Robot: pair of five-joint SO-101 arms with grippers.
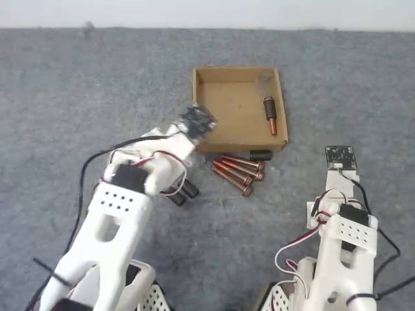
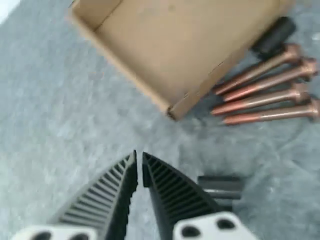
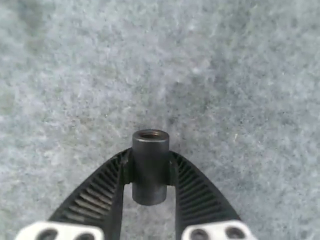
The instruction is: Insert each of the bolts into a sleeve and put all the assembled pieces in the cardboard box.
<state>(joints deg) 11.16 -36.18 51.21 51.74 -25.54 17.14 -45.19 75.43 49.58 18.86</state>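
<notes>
The cardboard box (image 1: 201,110) lies at the table's middle back, with one bolt-in-sleeve piece (image 1: 270,115) inside by its right wall. Several copper bolts (image 1: 237,170) lie side by side in front of the box, and a black sleeve (image 1: 260,155) rests against its front wall. More black sleeves (image 1: 185,191) lie by the left arm. My left gripper (image 2: 139,159) is shut and empty, near the box's (image 2: 165,55) front corner, with sleeves (image 2: 220,186) beside it and the bolts (image 2: 265,95) farther off. My right gripper (image 3: 150,156) is shut on an upright black sleeve (image 3: 150,167) above bare carpet.
Grey carpet covers the table. The left arm (image 1: 123,207) stretches toward the box's front left corner. The right arm (image 1: 343,227) stands at the right, away from the parts. A black cable (image 1: 87,175) loops beside the left arm.
</notes>
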